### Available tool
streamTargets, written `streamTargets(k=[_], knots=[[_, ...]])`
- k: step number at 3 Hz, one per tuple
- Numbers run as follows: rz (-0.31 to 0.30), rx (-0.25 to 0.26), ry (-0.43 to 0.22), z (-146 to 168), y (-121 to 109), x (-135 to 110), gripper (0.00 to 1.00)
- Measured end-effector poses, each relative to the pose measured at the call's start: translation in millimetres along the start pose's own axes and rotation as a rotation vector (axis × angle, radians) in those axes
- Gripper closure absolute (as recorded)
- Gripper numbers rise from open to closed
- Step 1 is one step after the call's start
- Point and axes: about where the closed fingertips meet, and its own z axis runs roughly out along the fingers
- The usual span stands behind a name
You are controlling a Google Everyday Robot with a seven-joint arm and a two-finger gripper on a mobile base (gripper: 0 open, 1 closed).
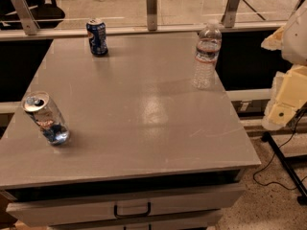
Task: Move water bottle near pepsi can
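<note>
silver can [46, 119]: front-left corner of the table [144, 128]
drawer [132, 209]: just under the tabletop, dark handle
cable [283, 153]: black, on the floor at right
gripper [282, 110]: cream, off past the table's right edge

There is one camera only. It looks from high at the front of the bench [144, 109], facing down and forward across its top, fairly near. The pincer [284, 102] shows at the right edge, beside the bench.

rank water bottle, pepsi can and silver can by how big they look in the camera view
1. water bottle
2. silver can, nearer the camera, so unsure
3. pepsi can
The gripper is at the right edge, off the table.
</note>
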Motion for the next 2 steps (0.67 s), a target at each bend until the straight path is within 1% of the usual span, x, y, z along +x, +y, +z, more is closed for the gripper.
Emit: streamTargets(k=[1,2], knots=[[0.0,0.0,0.0,0.0,0.0,0.0,0.0],[0.005,0.004,-0.018,0.5,-3.1,-0.5,0.0]])
